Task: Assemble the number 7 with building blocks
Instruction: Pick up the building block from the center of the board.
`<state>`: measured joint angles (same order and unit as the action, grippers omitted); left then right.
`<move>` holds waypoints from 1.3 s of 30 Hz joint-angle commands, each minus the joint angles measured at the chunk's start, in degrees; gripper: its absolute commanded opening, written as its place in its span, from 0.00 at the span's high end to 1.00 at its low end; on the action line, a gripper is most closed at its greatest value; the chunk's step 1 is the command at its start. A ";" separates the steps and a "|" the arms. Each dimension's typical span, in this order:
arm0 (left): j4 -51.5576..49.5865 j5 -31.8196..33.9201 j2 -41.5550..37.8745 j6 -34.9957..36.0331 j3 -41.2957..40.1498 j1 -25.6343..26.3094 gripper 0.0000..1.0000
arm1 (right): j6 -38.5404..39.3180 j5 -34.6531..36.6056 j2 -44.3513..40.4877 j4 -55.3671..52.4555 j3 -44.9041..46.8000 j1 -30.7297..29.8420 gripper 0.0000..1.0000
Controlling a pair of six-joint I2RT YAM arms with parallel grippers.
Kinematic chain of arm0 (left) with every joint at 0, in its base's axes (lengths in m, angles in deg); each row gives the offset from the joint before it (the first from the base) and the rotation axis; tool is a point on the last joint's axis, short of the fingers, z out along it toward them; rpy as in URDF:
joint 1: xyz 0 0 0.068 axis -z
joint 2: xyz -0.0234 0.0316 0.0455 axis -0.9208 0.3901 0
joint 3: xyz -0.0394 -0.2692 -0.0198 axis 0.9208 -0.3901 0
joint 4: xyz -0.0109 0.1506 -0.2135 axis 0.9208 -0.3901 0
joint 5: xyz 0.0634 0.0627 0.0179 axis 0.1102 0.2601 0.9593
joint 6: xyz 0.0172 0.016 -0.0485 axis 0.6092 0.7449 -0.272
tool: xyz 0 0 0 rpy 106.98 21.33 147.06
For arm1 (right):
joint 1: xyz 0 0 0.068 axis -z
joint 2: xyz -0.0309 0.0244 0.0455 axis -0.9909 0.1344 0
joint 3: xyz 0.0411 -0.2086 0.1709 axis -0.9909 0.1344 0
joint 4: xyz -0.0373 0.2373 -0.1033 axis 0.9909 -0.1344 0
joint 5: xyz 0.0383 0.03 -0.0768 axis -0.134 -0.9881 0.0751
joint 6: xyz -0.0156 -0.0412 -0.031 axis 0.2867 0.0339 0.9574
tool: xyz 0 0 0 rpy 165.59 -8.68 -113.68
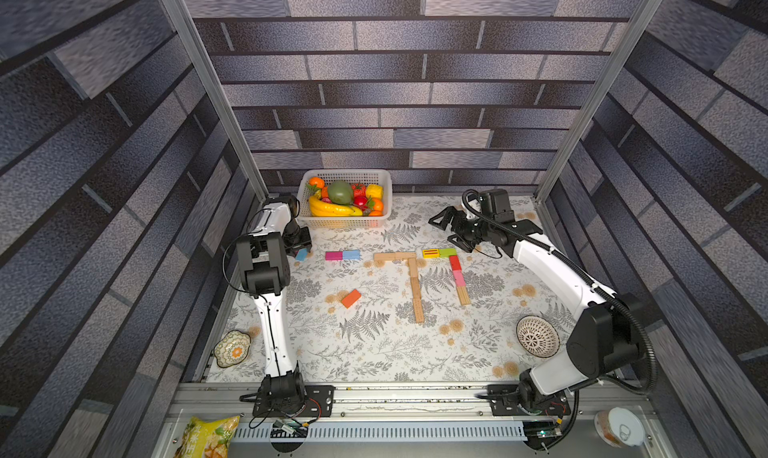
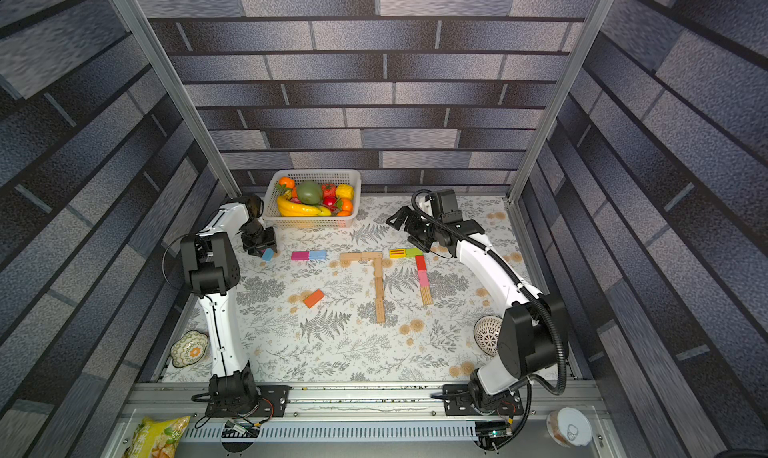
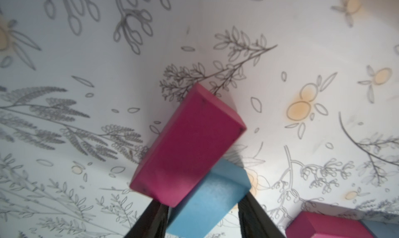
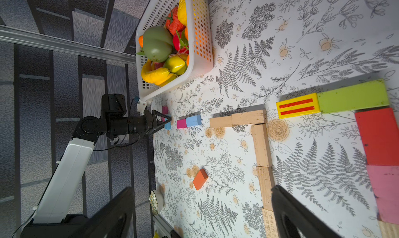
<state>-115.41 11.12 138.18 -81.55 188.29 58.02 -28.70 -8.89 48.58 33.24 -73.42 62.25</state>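
My left gripper (image 3: 200, 204) is closing on a blue block (image 3: 207, 204) at the table's left side, beside the basket. A magenta block (image 3: 187, 144) lies against that block's long side. In both top views the blue block (image 1: 301, 254) pokes out under the gripper (image 2: 266, 250). A magenta-and-blue pair (image 1: 342, 255) lies to its right. A 7 of tan blocks (image 1: 409, 264) is in the middle, and a coloured 7 (image 1: 451, 258) stands beside it. An orange block (image 1: 351, 298) lies alone. My right gripper (image 1: 444, 230) hovers open and empty behind the coloured 7, its fingers (image 4: 121, 211) wide apart.
A white basket (image 1: 345, 223) of toy fruit stands at the back. A small patterned dish (image 1: 232, 348) sits front left beside the left arm. A dotted bowl (image 1: 537, 336) sits front right by the right arm. A snack bag (image 1: 208, 435) and a can (image 1: 619, 429) lie on the front ledge.
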 commanded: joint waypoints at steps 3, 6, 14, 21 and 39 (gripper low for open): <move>0.61 -1.31 -0.26 0.97 -3.00 0.49 0.61 | -0.82 1.40 0.37 0.65 -0.81 -0.25 0.00; 1.23 -1.70 -0.79 0.86 -4.14 0.49 0.72 | -1.00 1.86 0.24 0.81 -0.80 -0.23 0.00; 1.54 -2.61 -5.92 0.08 -7.30 0.76 0.82 | -1.00 2.39 0.16 1.12 -1.16 -0.25 0.00; 0.51 -2.94 -16.09 -0.88 -12.92 0.61 0.82 | -0.44 2.86 -0.33 1.48 -1.51 -0.27 0.00; -0.25 -4.67 -48.74 -16.77 -39.86 18.11 0.80 | 1.55 4.74 -6.79 1.70 3.41 -0.20 0.00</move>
<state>-115.87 6.69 91.28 -91.54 151.92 71.55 -27.81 -4.61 43.05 34.10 -71.15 62.25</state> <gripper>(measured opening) 0.325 0.999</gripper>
